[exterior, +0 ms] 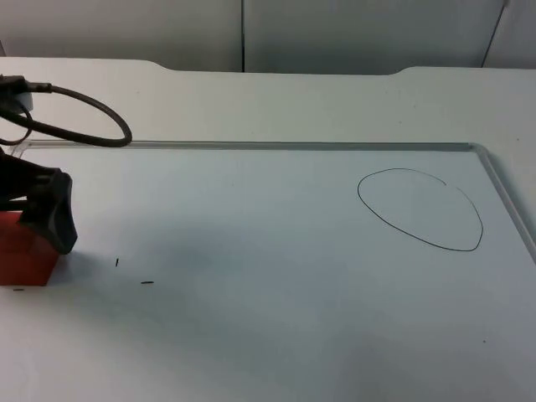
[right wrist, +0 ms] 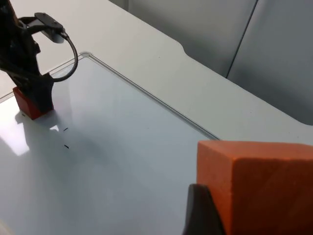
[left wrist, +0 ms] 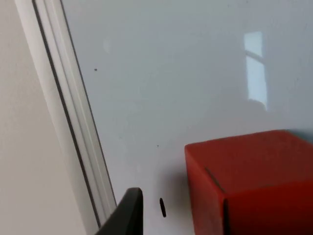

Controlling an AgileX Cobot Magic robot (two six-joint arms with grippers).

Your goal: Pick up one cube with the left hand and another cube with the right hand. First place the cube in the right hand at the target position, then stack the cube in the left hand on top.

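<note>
My right gripper (right wrist: 215, 215) is up off the board holding the orange cube (right wrist: 259, 183), so the drawn oval (exterior: 419, 219) lies below it, while my left gripper (exterior: 38, 213) straddles the red cube (exterior: 25, 255) at the far-left edge, closure unclear.

No legible txt or labels
</note>
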